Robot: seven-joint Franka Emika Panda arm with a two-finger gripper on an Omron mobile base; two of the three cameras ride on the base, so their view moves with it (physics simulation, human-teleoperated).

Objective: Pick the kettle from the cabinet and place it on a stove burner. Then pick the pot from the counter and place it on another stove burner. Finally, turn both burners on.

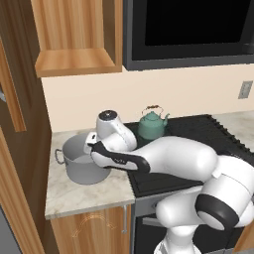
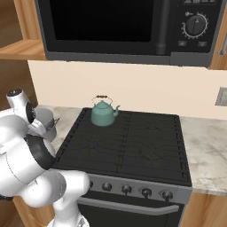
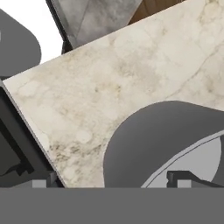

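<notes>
kettle: since it's sitting on a back stove burner, kettle [image 1: 151, 125] is being counted done
pot: pot [image 1: 79, 161] is being approached on counter [image 1: 82, 196]
gripper: gripper [image 1: 93, 149] jaws are being held apart, nothing gripped
left: burners aren't being lit yet

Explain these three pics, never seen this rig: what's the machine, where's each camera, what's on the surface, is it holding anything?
It's a rendered kitchen with a white robot arm on a drivable base. Two pictures come from cameras on the base, behind the arm on its left and right. The third looks along the hand, and its fingers sit at the bottom edge. The teal kettle already stands on a rear stove burner. The grey pot is on the marble counter, left of the cooktop. The gripper is above the pot's rim, open, and holds nothing. The hand view looks down on the pot and counter.
</notes>
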